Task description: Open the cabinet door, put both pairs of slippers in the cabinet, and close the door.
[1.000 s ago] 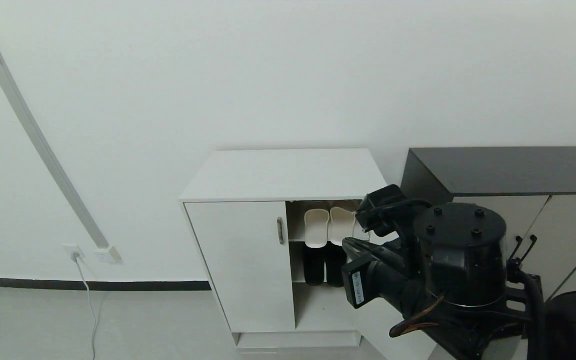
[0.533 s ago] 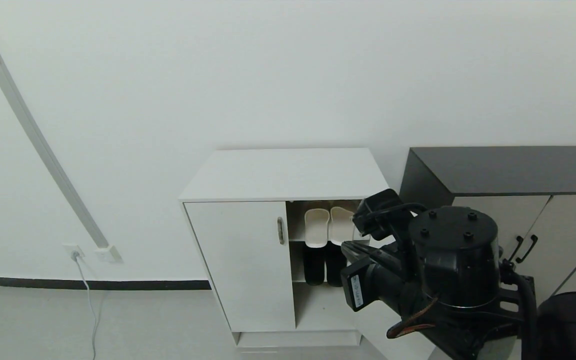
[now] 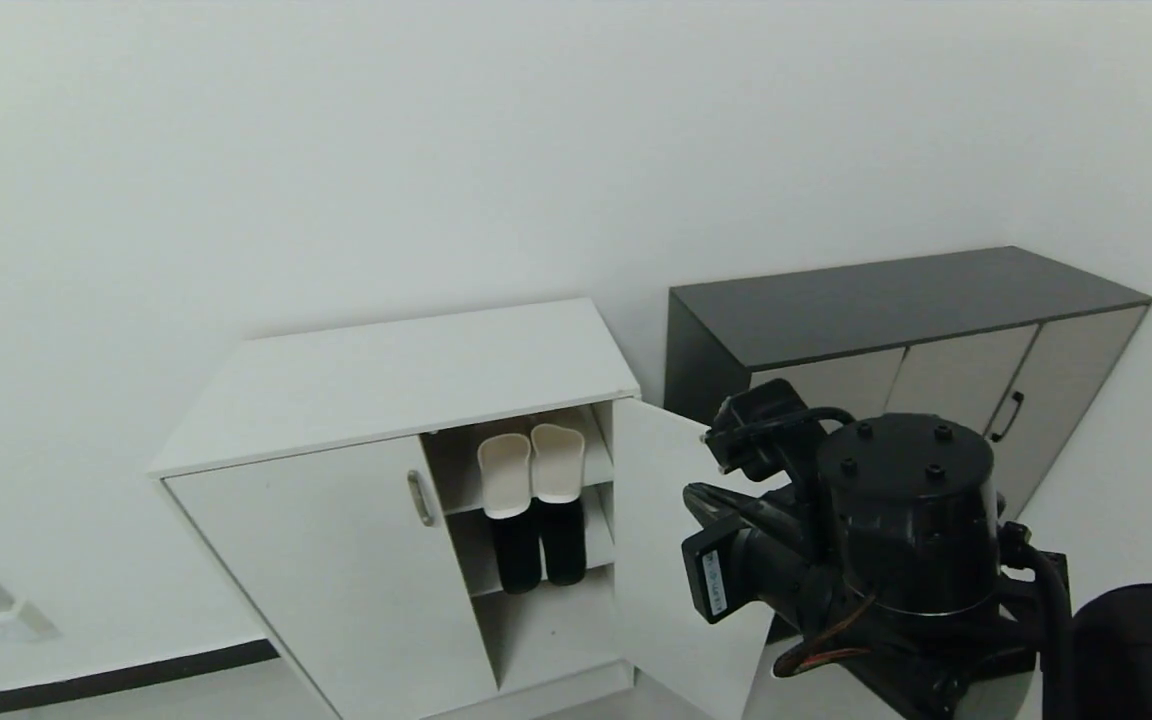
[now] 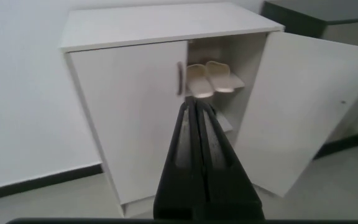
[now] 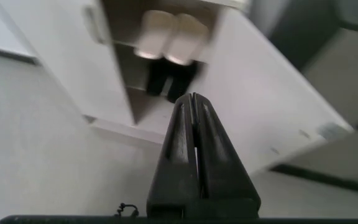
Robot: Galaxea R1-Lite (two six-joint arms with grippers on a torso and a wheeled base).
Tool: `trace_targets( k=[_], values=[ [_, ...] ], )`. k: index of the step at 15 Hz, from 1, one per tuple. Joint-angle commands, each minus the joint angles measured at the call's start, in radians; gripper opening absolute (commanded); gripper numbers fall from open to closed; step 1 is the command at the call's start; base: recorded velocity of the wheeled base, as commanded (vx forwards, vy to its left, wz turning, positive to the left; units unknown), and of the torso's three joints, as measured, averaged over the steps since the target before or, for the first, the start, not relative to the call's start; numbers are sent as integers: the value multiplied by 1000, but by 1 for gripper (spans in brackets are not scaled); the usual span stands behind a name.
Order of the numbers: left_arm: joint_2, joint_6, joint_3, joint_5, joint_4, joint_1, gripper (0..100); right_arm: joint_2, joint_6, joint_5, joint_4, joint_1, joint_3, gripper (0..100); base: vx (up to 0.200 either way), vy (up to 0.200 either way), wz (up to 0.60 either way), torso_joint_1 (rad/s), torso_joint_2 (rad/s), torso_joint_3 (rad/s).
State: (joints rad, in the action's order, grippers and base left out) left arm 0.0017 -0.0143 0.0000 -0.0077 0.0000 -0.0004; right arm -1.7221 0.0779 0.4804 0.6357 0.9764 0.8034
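Observation:
The white cabinet (image 3: 386, 380) stands against the wall with its right door (image 3: 676, 560) swung open and its left door (image 3: 336, 580) closed. Inside, a white pair of slippers (image 3: 531, 470) lies on the upper shelf, and a black pair (image 3: 541, 550) lies on the shelf below. My left gripper (image 4: 194, 106) is shut and empty, held in front of the cabinet and pointing at the gap by the left door's handle (image 4: 180, 78). My right gripper (image 5: 193, 99) is also shut and empty, low before the open door (image 5: 260, 106) and aimed at the black slippers (image 5: 169, 78).
A dark-topped sideboard (image 3: 896, 300) with grey doors stands to the right of the cabinet, close behind the open door. Bare grey floor (image 5: 42, 155) lies in front of the cabinet. A black skirting strip (image 3: 86, 685) runs along the wall at the left.
The head camera has swung, so the cabinet now sits further left in the picture and at an angle, with the open door in plain sight. The right arm has swung with the camera.

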Motion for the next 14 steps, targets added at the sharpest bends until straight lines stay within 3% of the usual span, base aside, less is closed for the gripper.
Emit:
trace_targets(
  k=[1,5,11,14],
  values=[
    [0,-1,0,0,0,0,0,-5,0,0,1,-2,-1,0,0,0,0,0,0,0],
    [0,-3,0,0,0,0,0,-4,0,1,1,-2,-3,0,0,0,0,0,0,0],
    [0,-3,0,0,0,-1,0,-10,-1,1,7,-22,-1,0,-200,0,0,1,2,2],
    [0,-1,0,0,0,0,0,-28,-38,1,38,-96,17,0,0,0,0,0,0,0]
  ],
)
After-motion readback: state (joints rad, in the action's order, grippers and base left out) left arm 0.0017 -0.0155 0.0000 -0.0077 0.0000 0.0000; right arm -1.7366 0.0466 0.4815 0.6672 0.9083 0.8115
